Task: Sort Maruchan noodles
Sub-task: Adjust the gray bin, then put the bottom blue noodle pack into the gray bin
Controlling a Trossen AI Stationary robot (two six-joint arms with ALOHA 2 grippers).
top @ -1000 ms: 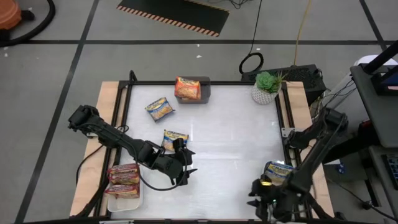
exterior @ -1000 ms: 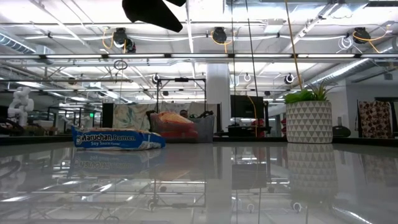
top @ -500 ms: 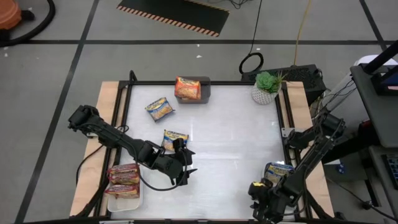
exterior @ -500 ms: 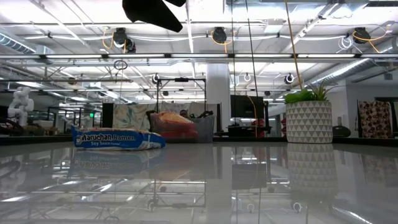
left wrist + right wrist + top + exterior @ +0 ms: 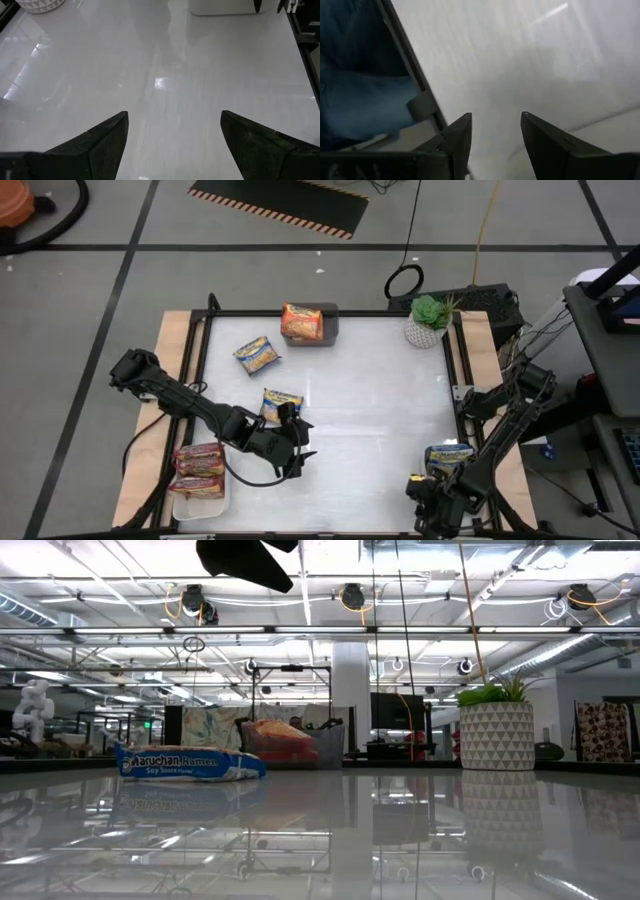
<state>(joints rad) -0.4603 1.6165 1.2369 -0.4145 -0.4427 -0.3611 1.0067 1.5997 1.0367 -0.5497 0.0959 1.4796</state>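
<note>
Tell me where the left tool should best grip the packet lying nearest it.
Probably from straight above, across the short width of the packet. It lies flat on the table, so only its top and edges are exposed. The left tool is open and empty beside it.

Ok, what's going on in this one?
A two-arm robot is sorting ramen packets, and neither gripper holds one. The left gripper hangs open over bare table beside a blue-and-yellow packet. The right gripper, open and empty, is at the table's near right corner by the white tray holding a blue packet. Red packets lie in the left tray, an orange packet in the grey bin, and another packet lies loose.
</note>
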